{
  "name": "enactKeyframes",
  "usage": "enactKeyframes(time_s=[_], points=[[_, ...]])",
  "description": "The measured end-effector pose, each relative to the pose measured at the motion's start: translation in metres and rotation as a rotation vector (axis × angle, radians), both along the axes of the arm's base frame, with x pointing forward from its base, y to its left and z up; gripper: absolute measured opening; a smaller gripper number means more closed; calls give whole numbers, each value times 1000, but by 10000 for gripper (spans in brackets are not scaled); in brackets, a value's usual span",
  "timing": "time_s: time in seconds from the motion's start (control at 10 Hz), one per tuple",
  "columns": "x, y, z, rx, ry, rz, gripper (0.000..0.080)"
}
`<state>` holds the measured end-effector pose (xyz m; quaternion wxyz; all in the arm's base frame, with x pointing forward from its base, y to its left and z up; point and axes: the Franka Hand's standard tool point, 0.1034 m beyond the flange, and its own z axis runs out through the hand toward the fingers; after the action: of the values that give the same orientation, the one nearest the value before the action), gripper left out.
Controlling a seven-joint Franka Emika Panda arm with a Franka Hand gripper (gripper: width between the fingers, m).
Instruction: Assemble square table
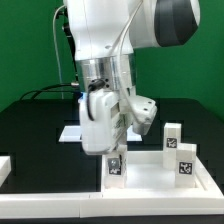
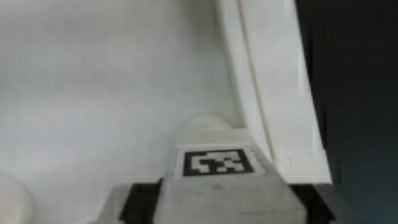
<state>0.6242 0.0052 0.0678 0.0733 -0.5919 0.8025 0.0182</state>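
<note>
1. Large white plastic square slab with raised rim (image 1: 160,180) lies flat on the black table (image 1: 30,120), toward the exterior view's right.
2. Two-finger gripper (image 1: 115,160) pinches a small white tagged peg leg (image 2: 217,150), held upright over the slab beside its rim.
3. Two more white tagged peg legs (image 1: 172,138) (image 1: 185,160) stand upright on the slab's far side.

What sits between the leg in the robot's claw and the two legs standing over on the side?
Nothing: in the exterior view, only bare tabletop slab lies between the gripped leg and the two standing legs.
</note>
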Motion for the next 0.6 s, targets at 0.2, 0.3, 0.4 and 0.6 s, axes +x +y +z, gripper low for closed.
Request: enactKeyframes(time_s=[0.2,0.3,0.4,0.6], points=[[-1,0,0,29,24,-162,294],[-1,0,0,28,28,-183,294],[-2,-1,0,26,35,-216,298],[-3,-1,0,22,36,-207,401]])
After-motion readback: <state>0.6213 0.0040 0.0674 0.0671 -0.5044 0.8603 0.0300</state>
